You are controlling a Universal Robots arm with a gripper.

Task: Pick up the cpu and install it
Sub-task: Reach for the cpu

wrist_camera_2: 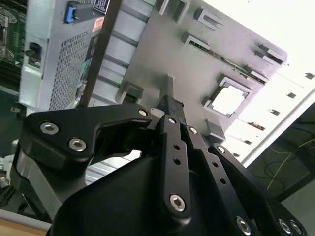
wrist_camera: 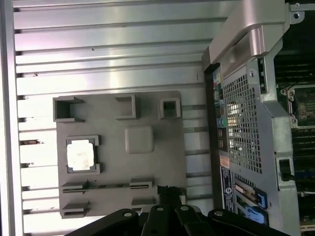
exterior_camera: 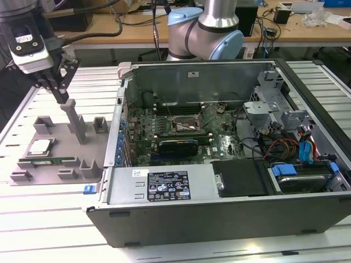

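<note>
Pickup pending: my black gripper (exterior_camera: 61, 98), clenched on nothing, hangs above the grey tray (exterior_camera: 96, 150) holding the flat silver-topped cpu (exterior_camera: 39, 146).

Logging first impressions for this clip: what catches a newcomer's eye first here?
The open computer case dominates the middle of the exterior view. On the exterior view's left, the shiny cpu lies in a grey tray, with the hand poised over the tray's tall post.
</note>
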